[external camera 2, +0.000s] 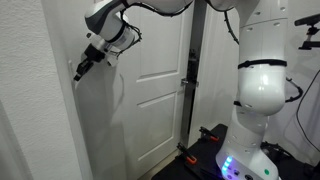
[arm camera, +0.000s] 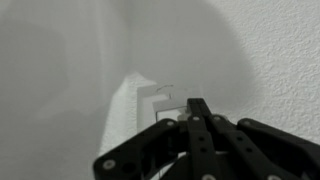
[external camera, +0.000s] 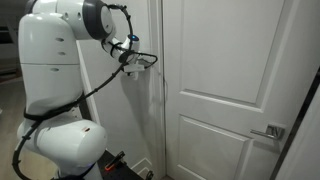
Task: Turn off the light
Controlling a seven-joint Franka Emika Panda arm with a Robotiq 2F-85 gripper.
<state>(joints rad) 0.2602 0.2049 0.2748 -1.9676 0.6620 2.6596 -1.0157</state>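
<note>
The light switch [arm camera: 152,101] is a small white rectangular plate on the white textured wall, seen in the wrist view just left of my fingertips. My gripper [arm camera: 197,106] is shut with nothing in it, its black fingers pressed together, and the tip is at or touching the switch's right side. In both exterior views the gripper [external camera: 143,61] [external camera 2: 79,70] reaches to the wall beside the door frame. The switch itself can be made out only in the second. The lamp is out of view.
A white panelled door [external camera: 220,60] [external camera 2: 150,70] stands ajar next to the switch wall, with a silver lever handle [external camera: 270,131] [external camera 2: 188,84]. My white arm base [external camera: 60,140] [external camera 2: 234,161] stands close to the door.
</note>
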